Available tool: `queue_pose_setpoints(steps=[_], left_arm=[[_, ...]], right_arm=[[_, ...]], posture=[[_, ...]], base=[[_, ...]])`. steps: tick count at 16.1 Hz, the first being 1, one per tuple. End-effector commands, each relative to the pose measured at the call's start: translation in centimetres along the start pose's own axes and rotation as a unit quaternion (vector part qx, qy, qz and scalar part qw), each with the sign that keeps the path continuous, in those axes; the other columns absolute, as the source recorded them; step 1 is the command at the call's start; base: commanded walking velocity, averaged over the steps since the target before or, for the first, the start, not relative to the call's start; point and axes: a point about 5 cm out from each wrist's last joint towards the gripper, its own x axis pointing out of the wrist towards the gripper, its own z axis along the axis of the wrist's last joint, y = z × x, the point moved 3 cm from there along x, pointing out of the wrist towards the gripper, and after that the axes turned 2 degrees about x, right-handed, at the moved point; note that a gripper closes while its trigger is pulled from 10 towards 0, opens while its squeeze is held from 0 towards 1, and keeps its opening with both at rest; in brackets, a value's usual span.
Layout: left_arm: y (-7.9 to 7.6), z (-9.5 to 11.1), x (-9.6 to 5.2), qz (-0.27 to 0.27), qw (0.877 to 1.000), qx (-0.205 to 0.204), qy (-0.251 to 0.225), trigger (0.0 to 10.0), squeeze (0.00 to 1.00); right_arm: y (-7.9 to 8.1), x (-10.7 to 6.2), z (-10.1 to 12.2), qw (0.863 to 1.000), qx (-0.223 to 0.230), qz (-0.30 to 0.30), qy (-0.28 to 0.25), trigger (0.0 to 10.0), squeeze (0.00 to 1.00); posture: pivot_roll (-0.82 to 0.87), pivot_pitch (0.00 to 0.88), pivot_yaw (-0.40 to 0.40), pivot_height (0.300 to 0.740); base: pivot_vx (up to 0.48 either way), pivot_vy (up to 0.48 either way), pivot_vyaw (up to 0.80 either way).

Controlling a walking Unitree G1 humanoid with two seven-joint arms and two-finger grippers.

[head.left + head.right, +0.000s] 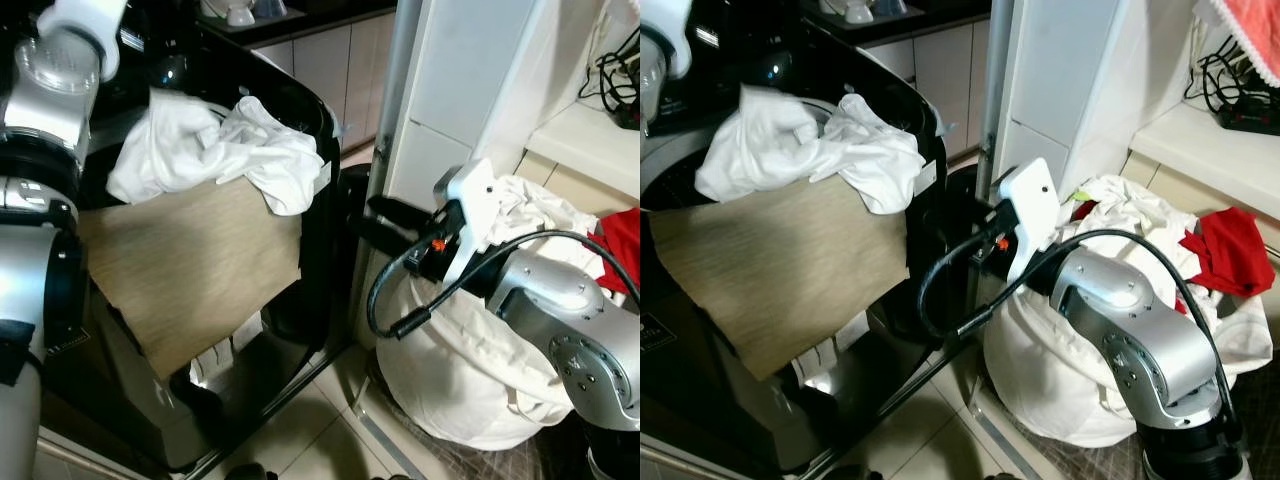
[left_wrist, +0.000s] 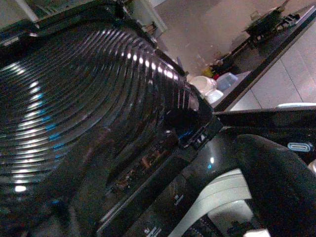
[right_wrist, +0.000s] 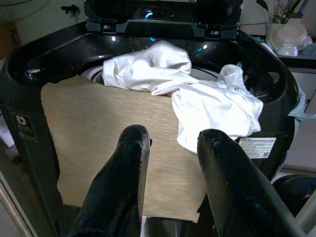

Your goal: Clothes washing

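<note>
**Laundry hanging over the washer's rim, kitchen corner**

Black top-load washing machine [image 3: 19, 106] w/ lid [image 2: 74, 98] up. White clothes [image 1: 215, 150] bunched across the drum opening & spilling over the front rim, on top of a tan sheet [image 1: 195, 265] draped down the machine's front. Right hand [image 3: 170, 148] hangs in front of the washer, facing it, fingers [image 3: 131, 163] apart & holding nothing. Left arm is raised by the lid; can't tell its hand's state. Beside the machine, on the dark patterned floor [image 1: 300, 430], a white laundry bag [image 1: 1060, 370] stuffed w/ white & red clothes [image 1: 1230, 250]. Behind: dark tabletop [image 2: 276, 44] w/ bowls, white wall panel [image 1: 460, 80], cables [image 1: 1240, 85] on a ledge.
</note>
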Motion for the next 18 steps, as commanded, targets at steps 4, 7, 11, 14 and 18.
queue_pose_setpoints(steps=[4,7,11,14,18], left_arm=[[-4.2,-2.8,-0.4,-0.09,0.98,-0.17,0.047,10.0,0.0],[-5.2,-0.2,-0.8,-0.173,0.945,-0.272,-0.056,10.0,0.0],[-10.8,-1.0,-4.4,-0.36,0.899,-0.227,-0.101,10.0,0.0],[-15.8,-1.5,-6.6,-0.415,0.882,-0.199,-0.102,10.0,0.0],[-19.8,-1.3,-7.1,-0.447,0.885,-0.086,-0.094,10.0,0.0]], right_arm=[[-0.3,-0.2,0.2,1.0,-0.008,-0.019,-0.007,10.0,0.0],[-0.4,-0.5,0.2,1.0,-0.004,-0.022,-0.01,10.0,0.0],[-0.5,-0.7,-0.4,1.0,-0.011,-0.025,0.0,10.0,0.0],[-1.0,-0.7,-0.8,0.999,-0.007,-0.049,0.005,10.0,0.0],[0.5,-1.2,-2.4,0.998,-0.036,0.002,0.057,10.0,0.0]], posture=[[-0.1,0.0,0.045,0.74],[-0.1,0.0,0.045,0.74],[-0.09,0.0,0.038,0.74],[-0.08,0.0,0.03,0.74],[-0.1,0.0,0.039,0.74]], base=[[0.0,0.0,0.0],[0.0,0.0,0.0],[0.0,0.0,0.0],[0.0,0.0,0.0],[0.0,0.0,0.0]])
